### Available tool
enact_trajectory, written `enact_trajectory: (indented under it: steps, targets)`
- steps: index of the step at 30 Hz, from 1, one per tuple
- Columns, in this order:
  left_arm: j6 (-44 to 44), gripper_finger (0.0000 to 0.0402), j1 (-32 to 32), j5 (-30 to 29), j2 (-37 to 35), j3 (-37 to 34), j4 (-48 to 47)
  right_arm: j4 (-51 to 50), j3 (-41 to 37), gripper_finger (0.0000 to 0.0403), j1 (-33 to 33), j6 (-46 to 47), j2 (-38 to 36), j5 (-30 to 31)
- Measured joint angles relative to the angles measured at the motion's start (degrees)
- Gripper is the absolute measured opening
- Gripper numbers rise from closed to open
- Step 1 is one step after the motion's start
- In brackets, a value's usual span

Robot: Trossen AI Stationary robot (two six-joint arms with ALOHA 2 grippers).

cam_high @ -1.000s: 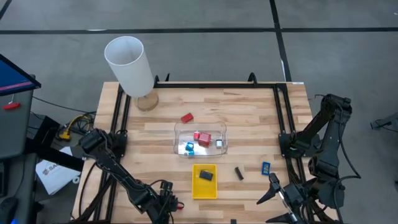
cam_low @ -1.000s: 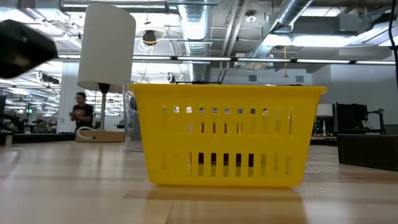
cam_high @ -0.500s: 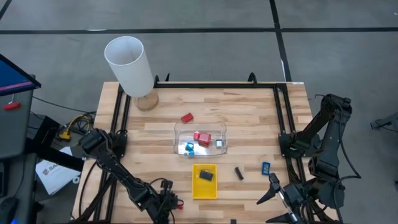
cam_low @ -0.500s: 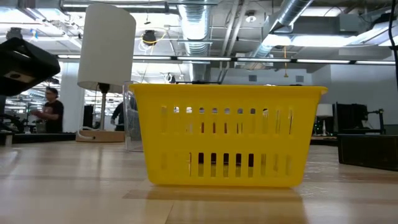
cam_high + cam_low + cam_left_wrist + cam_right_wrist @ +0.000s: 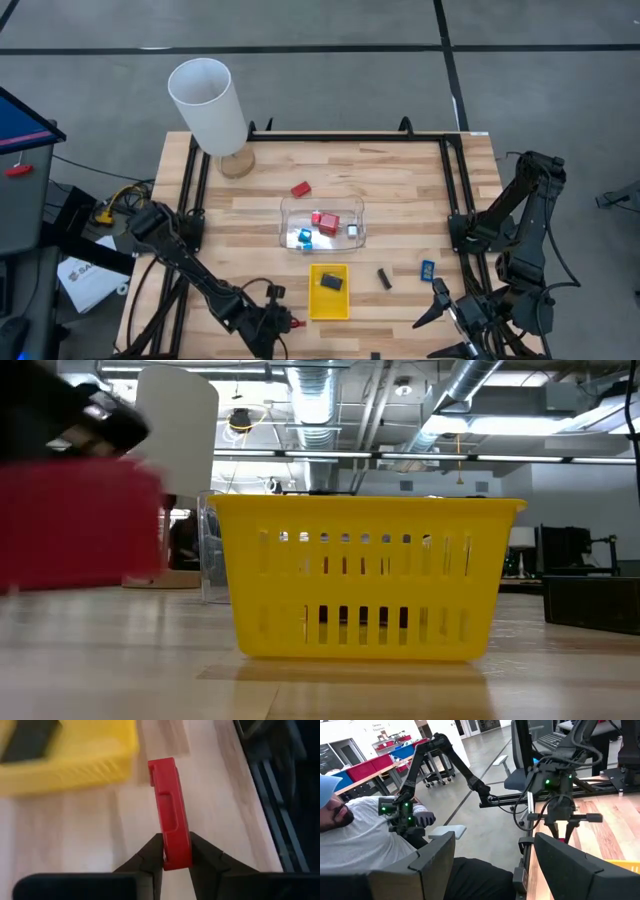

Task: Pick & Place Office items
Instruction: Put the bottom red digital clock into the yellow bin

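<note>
Left end effector (image 5: pixel 283 322): low at the table's near edge, just left of the yellow tray; fingers (image 5: pixel 152 857) clenched on the end of a red block (image 5: pixel 170 817), which sticks out past them toward the yellow tray (image 5: pixel 329 291).
Left arm: reaches from its base at the table's left side along the near edge, forearm lying low over the table (image 5: pixel 400 180).
White cylinder (image 5: pixel 208 105): upright at the far left corner.
Loose red piece (image 5: pixel 300 188): on bare wood, between the cylinder and the clear tray.
Clear tray (image 5: pixel 322 224): mid-table; red, blue and white bits inside.
Yellow tray contents: a black rectangular bit (image 5: pixel 331 283).
Black bit (image 5: pixel 384 277): on wood right of the yellow tray.
Blue bit (image 5: pixel 427 268): further right, near the right rail.
Right end effector (image 5: pixel 443 305): at the near right corner, fingers spread apart, grasping nothing.
Right arm: folded upright by the right edge.
</note>
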Motion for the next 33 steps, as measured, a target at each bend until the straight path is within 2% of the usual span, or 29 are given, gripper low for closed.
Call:
enact_trajectory:
  steps: [12, 17, 21, 25, 33]
  targets:
    - [19.39, 0.0062, 10.31, -1.17, -7.31, 0.12, 9.38, -0.01, 0.00, 0.0265, -0.02, -0.29, 0.00, -0.59]
    - [25.16, 0.0064, 16.84, 1.66, -7.29, 0.09, 10.59, 0.01, 0.00, 0.0265, -0.02, -0.42, 0.00, -0.81]
    - [26.41, 0.0064, 20.79, 6.05, -6.11, 0.07, 11.02, -0.01, 0.00, 0.0265, -0.02, -0.50, 0.00, -0.81]
    - [25.57, 0.0065, 21.83, 12.13, -2.96, 0.07, 12.31, -0.58, 0.00, 0.0265, -0.02, -0.50, -0.01, -1.01]
    - [22.42, 0.0066, 19.03, 12.87, -1.26, 0.02, 12.75, -1.52, 0.00, 0.0265, -0.02, 0.57, -0.02, -1.05]
